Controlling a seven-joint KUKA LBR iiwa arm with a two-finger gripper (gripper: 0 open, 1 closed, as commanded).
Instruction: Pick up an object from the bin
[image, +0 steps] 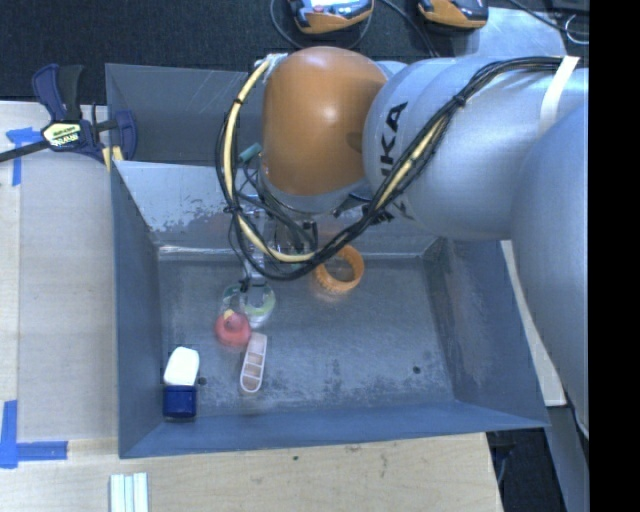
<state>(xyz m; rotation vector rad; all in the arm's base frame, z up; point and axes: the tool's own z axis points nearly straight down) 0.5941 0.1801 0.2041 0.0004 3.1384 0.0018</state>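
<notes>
Hanging low in the grey metal bin (135, 300), the gripper (256, 288), spread or closed I cannot tell, is close over a pale greenish disc-like piece (256, 308) just beside the small red rounded plastic toy (233, 328), so nothing looks lifted; grasping and raising remain.

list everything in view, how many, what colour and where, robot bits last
bin: 1, grey metal, middle of the view
round thing: 1, red, on the floor left of middle
clear thing: 1, pale greenish, beside the round thing on its right
oblong thing: 1, pale pinkish white, just in front of the round thing
block: 1, white over blue, front left corner
ring: 1, orange, near the back wall, partly behind cables
arm: 1, silver with orange cover, from the right
hand: 1, dark, low over the clear thing
</notes>
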